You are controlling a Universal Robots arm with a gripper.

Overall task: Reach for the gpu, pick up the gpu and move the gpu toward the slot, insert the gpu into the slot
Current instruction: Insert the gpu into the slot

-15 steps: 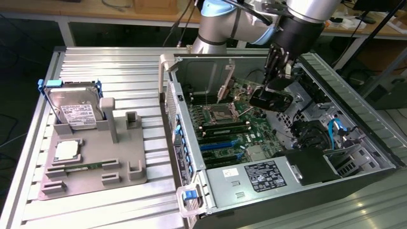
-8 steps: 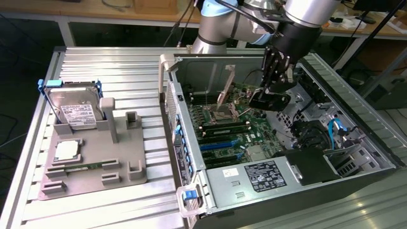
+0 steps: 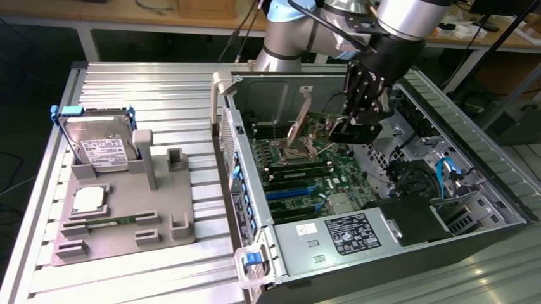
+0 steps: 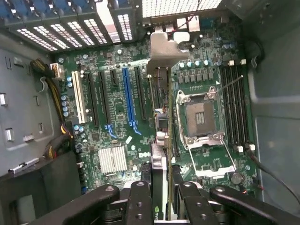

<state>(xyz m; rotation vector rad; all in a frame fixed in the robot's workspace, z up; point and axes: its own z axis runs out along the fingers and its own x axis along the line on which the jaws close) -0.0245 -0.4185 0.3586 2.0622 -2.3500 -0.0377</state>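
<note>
Gpu gripped edge-on by the hand, down inside the open computer case. Hand drawn in narrow, with one finger flat against each face of the card. Held over the motherboard, between the long blue slot and the bare processor socket, running in line with a black slot there. Silver bracket at the far end of the gpu, near the vented rear wall of the case. Looks slightly tilted in the exterior view. Lower edge seated, touching the board or just clear of it — cannot tell. Arm reaching down into the case from above. Out on the ribbed tabletop, at the exterior view's left and well apart from the case — a grey holder with a hard drive standing upright in it.
</note>
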